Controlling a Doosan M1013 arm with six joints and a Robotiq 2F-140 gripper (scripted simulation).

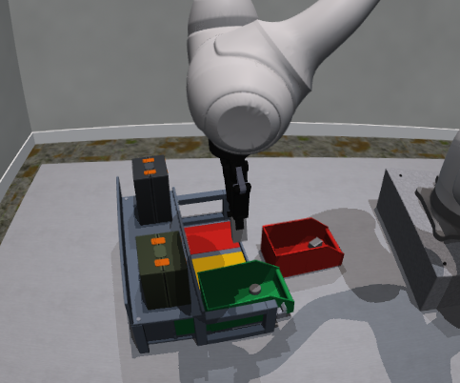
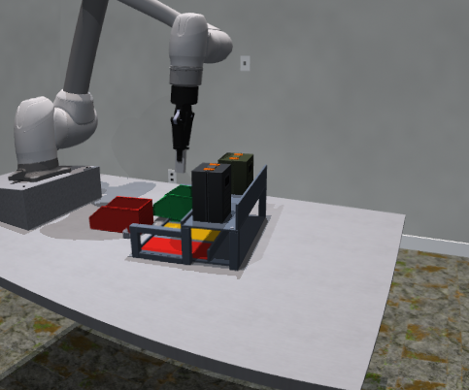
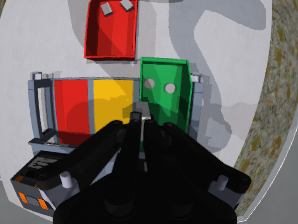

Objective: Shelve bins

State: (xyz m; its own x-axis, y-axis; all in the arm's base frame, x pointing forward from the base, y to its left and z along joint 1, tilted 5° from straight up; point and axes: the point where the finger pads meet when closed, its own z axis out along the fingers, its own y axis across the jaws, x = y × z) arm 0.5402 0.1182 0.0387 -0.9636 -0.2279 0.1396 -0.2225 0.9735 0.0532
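Note:
My gripper (image 1: 238, 232) (image 2: 181, 167) (image 3: 141, 110) is shut and empty, pointing down above the shelf's open front; in the wrist view its tips overlap the green bin's edge. The green bin (image 1: 227, 292) (image 2: 170, 206) (image 3: 175, 107) sits at the shelf's green end, its front sticking out over the front lip and apparently raised. Two round parts (image 3: 149, 83) (image 3: 170, 88) lie in it. The red bin (image 1: 303, 263) (image 2: 119, 215) (image 3: 112, 37) stands on the table before the shelf with two grey parts. The red mark (image 1: 210, 238) (image 2: 160, 244) (image 3: 70, 110) and yellow mark (image 1: 217, 261) (image 3: 110, 92) are uncovered.
The shelf (image 1: 123, 229) (image 2: 251, 209) has side rails and a low upper board. A black case (image 1: 152, 200) (image 2: 212, 194) and an olive case (image 1: 165, 281) (image 2: 242, 175) stand on that board. The robot's grey base block (image 1: 403, 248) (image 2: 61, 194) is beyond the red bin.

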